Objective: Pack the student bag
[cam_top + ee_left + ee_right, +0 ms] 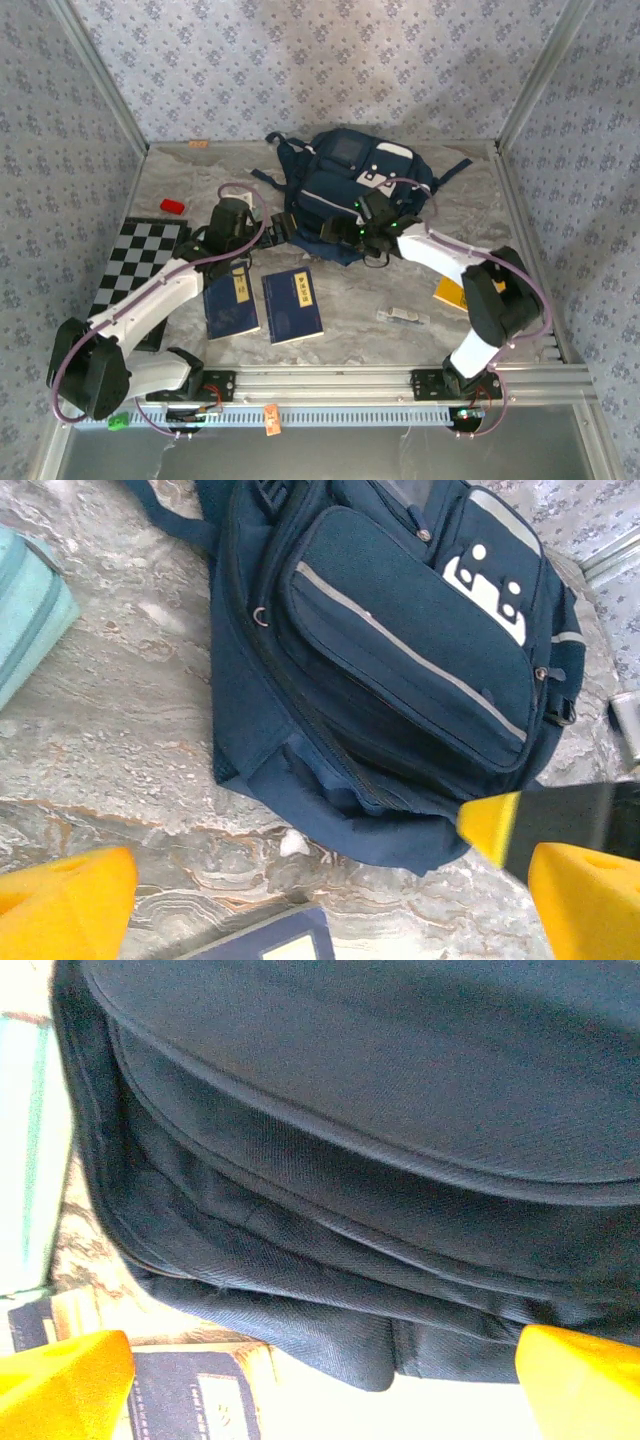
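Left claw (pixel 325 910): jaws spread wide, nothing between them. Student bag (pixel 400 670) lies on the marbled table (pixel 110 740) straight ahead of it, front pocket facing up, its lower edge just beyond the yellow fingertips (pixel 60 900). Corner of a navy book (pixel 265 938) sits directly under the claw. A teal case (pixel 25 610) lies ahead and off to its left. Right claw (pixel 325 1385): equally wide open and empty, nosed up close to the bag's dark side; contact cannot be told. A navy cover (pixel 190 1395) with a pale label lies beside its left fingertip.
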